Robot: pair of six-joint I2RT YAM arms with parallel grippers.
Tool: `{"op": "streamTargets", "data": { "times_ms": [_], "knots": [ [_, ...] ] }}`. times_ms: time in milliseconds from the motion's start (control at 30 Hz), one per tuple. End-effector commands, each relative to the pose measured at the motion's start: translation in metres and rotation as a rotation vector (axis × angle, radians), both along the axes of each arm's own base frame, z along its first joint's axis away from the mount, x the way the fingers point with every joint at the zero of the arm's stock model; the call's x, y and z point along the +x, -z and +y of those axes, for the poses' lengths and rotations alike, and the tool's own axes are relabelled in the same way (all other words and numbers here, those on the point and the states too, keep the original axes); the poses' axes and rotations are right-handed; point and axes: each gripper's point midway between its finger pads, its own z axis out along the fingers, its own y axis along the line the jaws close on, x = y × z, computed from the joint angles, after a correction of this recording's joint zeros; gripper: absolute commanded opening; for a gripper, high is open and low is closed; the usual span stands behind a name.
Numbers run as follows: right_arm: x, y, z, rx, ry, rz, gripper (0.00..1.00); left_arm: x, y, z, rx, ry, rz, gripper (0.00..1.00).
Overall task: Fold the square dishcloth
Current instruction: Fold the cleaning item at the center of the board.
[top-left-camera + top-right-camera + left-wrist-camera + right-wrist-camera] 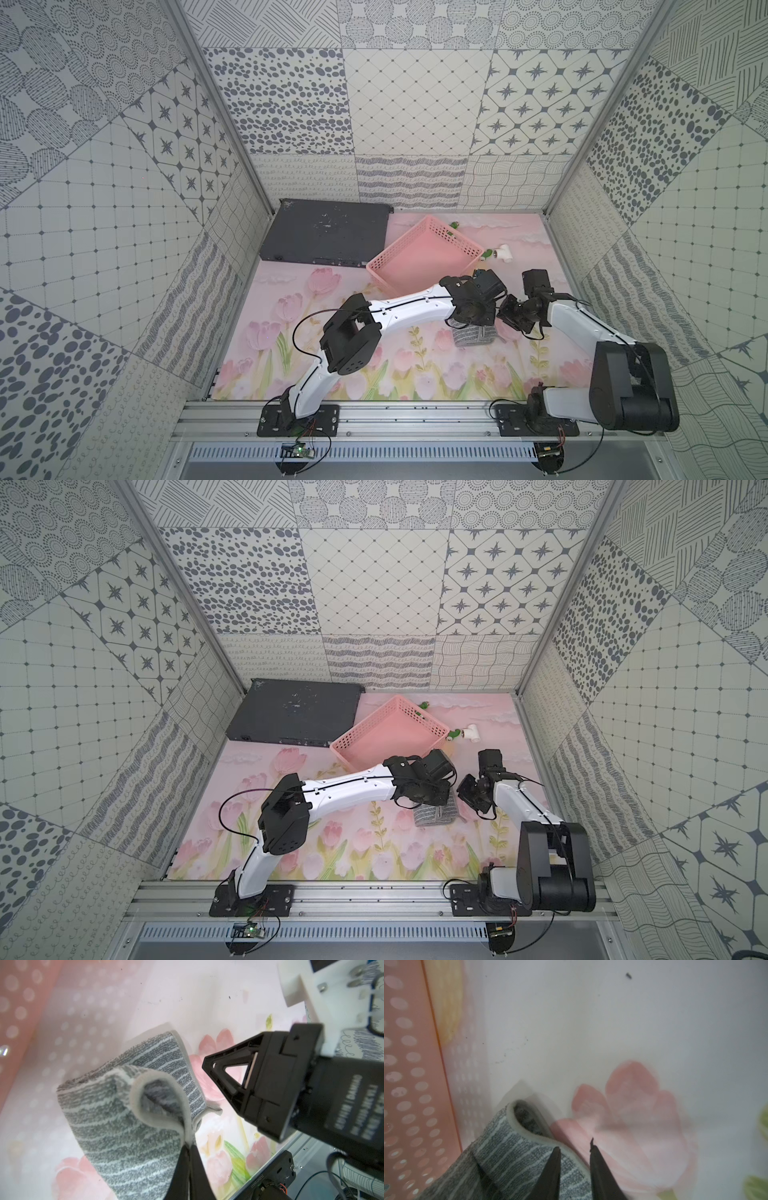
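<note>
Locate the square dishcloth (473,336) on the tulip mat (415,374), near the pink basket (424,262) on the side facing the robot, beneath both wrists. The left gripper (188,1147) is clamped tight on the cloth's pale hem. That grip holds 1 layer raised in a loop above the lower layer, probably so the edge can be carried across for the fold. The right gripper (575,1147) stands just beside the cloth, jaws parted and clamping nothing, apparently free to take another edge. Count 1 dishcloth, 1 basket, 2 grippers, 1 dark flat panel (328,232) and 1 white fitting (505,253). Treat the fold as unfinished.
</note>
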Motion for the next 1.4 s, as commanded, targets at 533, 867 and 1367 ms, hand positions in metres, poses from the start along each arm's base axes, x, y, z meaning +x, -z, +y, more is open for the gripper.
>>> {"op": "streamTargets", "data": {
  "times_ms": [533,867,1367],
  "knots": [
    [-0.002,0.01,0.009,0.066,-0.041,0.015,0.21,0.011,0.043,-0.035,-0.072,-0.129,0.116,0.0],
    [-0.003,0.015,0.009,0.063,-0.044,0.026,0.21,0.015,0.047,-0.043,-0.108,-0.126,0.117,0.0],
    [-0.003,0.017,0.005,0.043,-0.029,0.035,0.19,0.033,0.036,-0.049,-0.165,-0.15,0.061,0.02]
  ]
}}
